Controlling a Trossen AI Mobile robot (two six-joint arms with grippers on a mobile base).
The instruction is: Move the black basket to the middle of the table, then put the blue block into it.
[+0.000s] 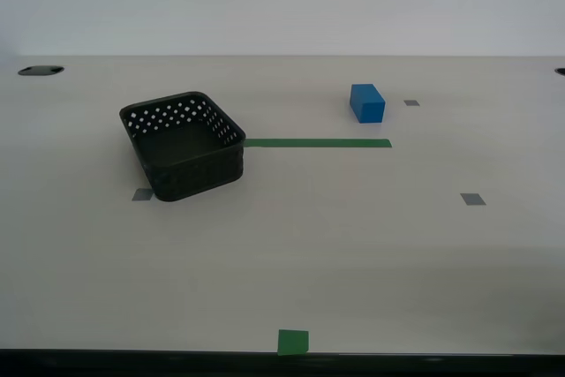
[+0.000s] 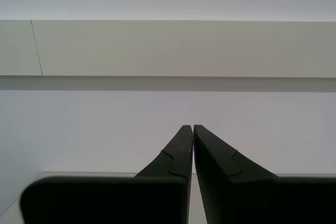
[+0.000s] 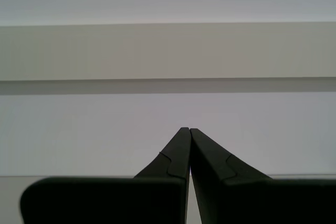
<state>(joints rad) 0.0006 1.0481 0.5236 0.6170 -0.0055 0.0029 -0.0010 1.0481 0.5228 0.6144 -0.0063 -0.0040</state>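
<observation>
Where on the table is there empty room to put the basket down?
The widest bare patch lies between the green tape strip and the green square at the off-white table's near edge. It is tighter around the square black plastic basket and the small bright-blue block.

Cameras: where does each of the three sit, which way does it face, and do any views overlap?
Exterior view: off the robot, looking down across the table at the black basket and blue block; no arm shows.
First wrist view: on my first gripper, facing a pale wall; fingers closed together.
Second wrist view: on my second gripper, facing a similar wall; fingers closed together.
Shared: both wrist views show the same banded wall; neither shows basket or block.
</observation>
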